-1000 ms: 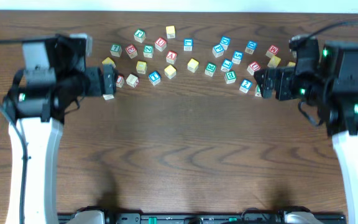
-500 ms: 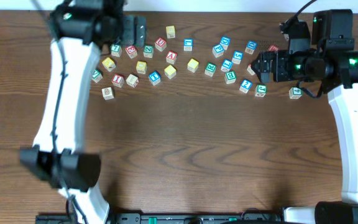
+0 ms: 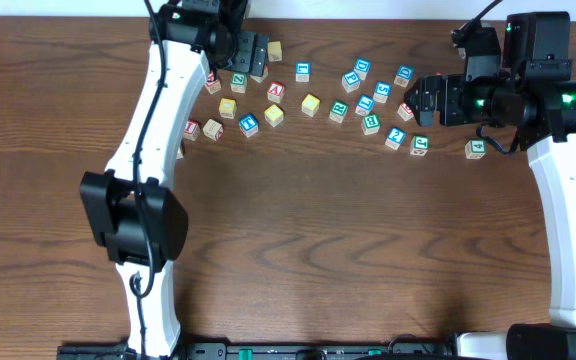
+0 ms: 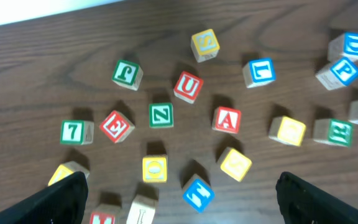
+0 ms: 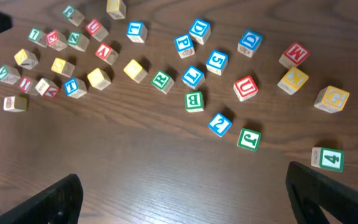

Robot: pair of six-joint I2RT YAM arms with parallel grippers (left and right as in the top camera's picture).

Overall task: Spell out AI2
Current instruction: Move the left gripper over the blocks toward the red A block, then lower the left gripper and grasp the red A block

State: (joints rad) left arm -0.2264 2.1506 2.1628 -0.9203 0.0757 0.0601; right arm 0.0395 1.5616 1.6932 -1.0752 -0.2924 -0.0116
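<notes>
Lettered wooden blocks lie scattered along the far side of the table. The red A block (image 3: 276,91) shows in the left wrist view (image 4: 227,119) and in the right wrist view (image 5: 106,53). A blue I block (image 3: 248,124) lies nearer in the left wrist view (image 4: 197,193) and also shows in the right wrist view (image 5: 74,88). The blue 2 block (image 3: 396,137) lies at the right (image 5: 219,124). My left gripper (image 3: 251,55) is open and empty above the left cluster (image 4: 179,211). My right gripper (image 3: 423,100) is open and empty beside the right cluster (image 5: 185,199).
A red U (image 4: 188,87), green Z (image 4: 161,115), another red block (image 4: 117,126) and green 7 (image 4: 74,132) crowd round the A. A green 4 block (image 3: 476,148) lies apart at the right. Bare wood (image 3: 298,250) fills the near half.
My left arm has swung from the left side up and rightward over the left block cluster. My right arm shifted slightly, then held still. No block was taken.
</notes>
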